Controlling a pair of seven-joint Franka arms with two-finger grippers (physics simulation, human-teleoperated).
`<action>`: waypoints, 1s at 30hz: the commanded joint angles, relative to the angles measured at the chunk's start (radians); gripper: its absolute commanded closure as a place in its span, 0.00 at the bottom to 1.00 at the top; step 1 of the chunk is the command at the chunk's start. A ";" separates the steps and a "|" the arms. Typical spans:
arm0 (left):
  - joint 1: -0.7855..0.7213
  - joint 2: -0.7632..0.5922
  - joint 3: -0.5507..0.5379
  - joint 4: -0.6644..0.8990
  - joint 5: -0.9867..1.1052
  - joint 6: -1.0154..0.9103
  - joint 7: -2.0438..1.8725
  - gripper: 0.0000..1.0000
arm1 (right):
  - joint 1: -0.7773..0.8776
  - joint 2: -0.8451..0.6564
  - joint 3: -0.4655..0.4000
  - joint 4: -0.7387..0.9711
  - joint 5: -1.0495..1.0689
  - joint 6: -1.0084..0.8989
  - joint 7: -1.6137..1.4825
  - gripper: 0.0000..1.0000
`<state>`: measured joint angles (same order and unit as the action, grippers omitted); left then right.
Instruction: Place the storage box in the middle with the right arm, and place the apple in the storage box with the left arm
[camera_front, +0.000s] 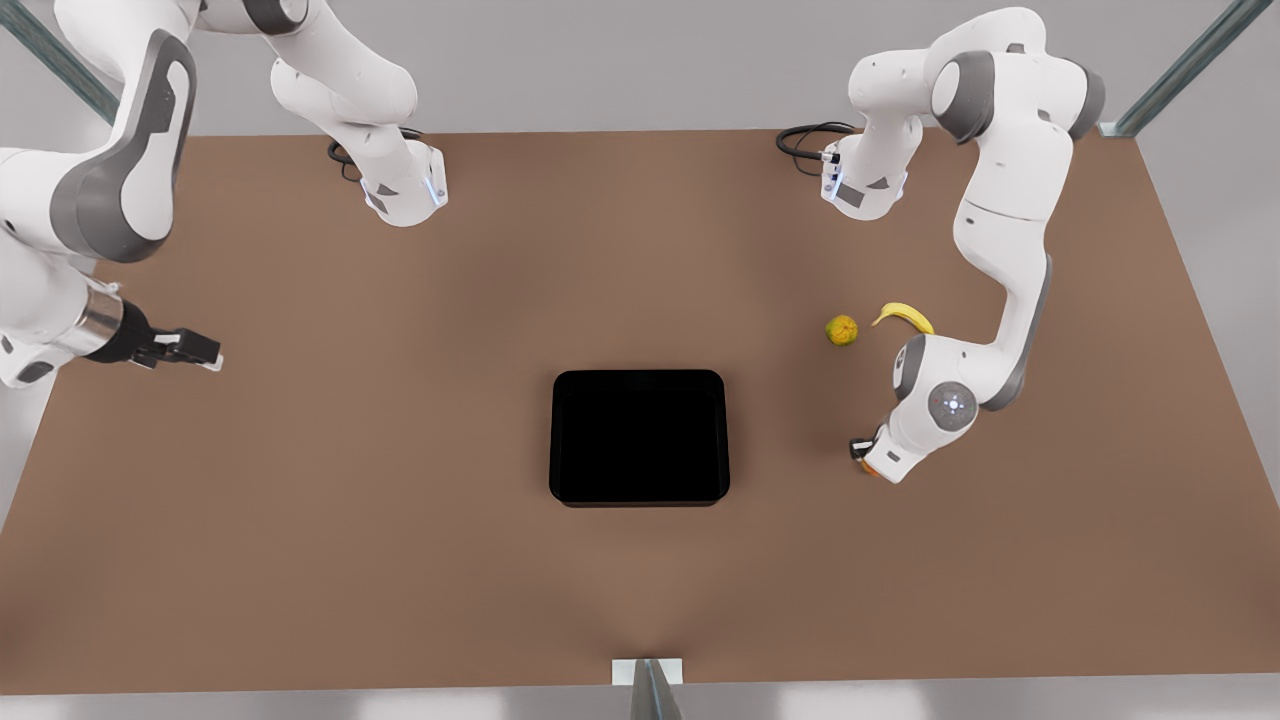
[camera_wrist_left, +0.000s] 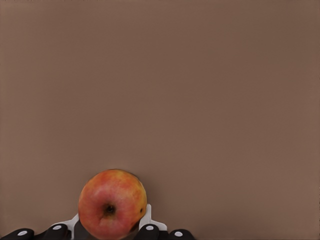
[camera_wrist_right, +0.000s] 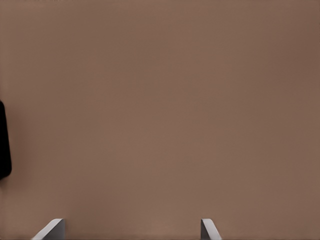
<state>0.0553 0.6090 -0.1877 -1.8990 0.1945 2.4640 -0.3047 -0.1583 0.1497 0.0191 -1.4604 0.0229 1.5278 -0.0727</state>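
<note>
The apple (camera_wrist_left: 112, 204) sits pinched in the left gripper's (camera_wrist_left: 111, 227) jaws, down on the counter (camera_front: 400, 560) well off the storage box's (camera_front: 639, 437) side, near the yellow-green fruit (camera_front: 842, 329) and banana (camera_front: 906, 315). The right gripper (camera_front: 205, 352) hangs beyond the box's opposite side, jaws spread.

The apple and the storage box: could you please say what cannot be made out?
The apple: front view, the left gripper above it covers nearly all; left wrist view, the edge cuts off its underside.
The storage box: front view, its black inside shows no depth; right wrist view, the edge cuts off most.
The right gripper waits open at the front view's left.
</note>
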 joint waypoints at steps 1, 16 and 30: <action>-0.002 -0.009 -0.003 0.000 -0.070 0.000 0.009 0.42 | -0.007 0.002 -0.002 0.000 0.000 0.000 -0.001 0.00; -0.066 -0.138 -0.191 0.001 -0.087 -0.177 -0.412 0.41 | 0.002 -0.001 0.002 0.025 -0.009 0.000 0.001 0.00; -0.399 -0.009 -0.188 0.258 -0.176 -0.183 -0.792 0.41 | 0.008 -0.001 0.001 0.025 -0.011 0.002 0.005 0.00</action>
<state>-0.3621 0.6083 -0.3524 -1.6317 0.1107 2.2782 -1.1015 -0.1501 0.1489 0.0213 -1.4358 0.0123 1.5308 -0.0675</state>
